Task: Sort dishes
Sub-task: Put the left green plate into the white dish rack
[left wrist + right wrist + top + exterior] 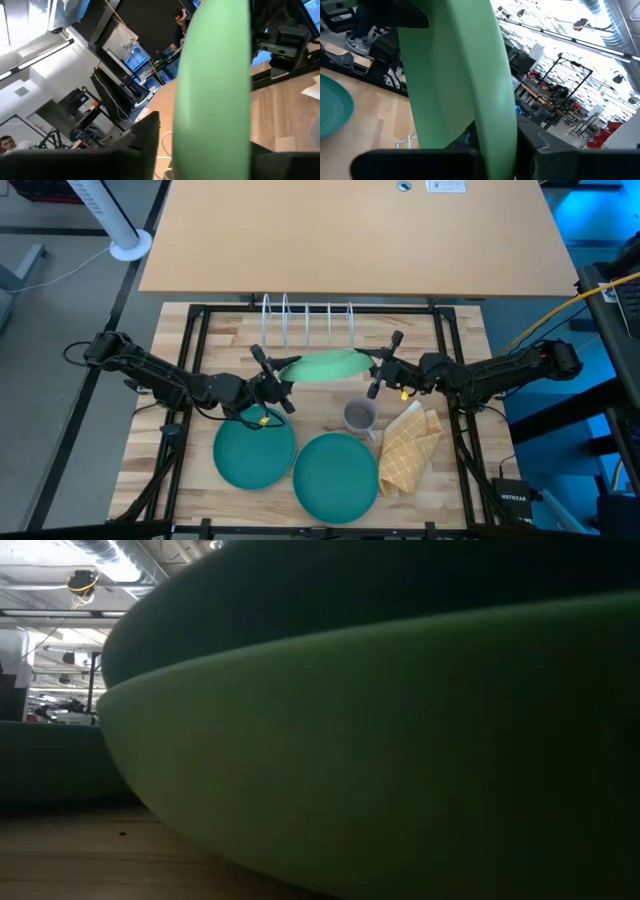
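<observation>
A light green plate [325,366] hangs in the air just in front of the wire dish rack [308,320], steeply tilted. It sits between my left gripper [278,376] at its left rim and my right gripper [380,368] at its right rim, the right one shut on it and the left one still closing. Both wrist views show the plate edge-on [212,85] [465,75] running down between that arm's fingers. Two darker teal plates [255,450] [335,477] lie flat on the wooden table near its front edge. They fill the low view [400,760]. My left gripper has the light green plate's left rim [185,142] between its two fingers, one finger [145,145] on each face. It comes in level from the table's left. The picture's lower edge cuts off the pads. The plate is clear of the table. My right gripper pinches the plate's right rim [492,137] between its two fingers [420,162], coming in about level from the table's right. The plate stands steeply tilted in the hold, clear of the table and the rack.
A small grey cup [360,417] stands right of centre, and a tan waffle-patterned cloth [408,448] lies beside it toward the right. The rack stands at the table's far edge. A black frame [190,380] borders the table.
</observation>
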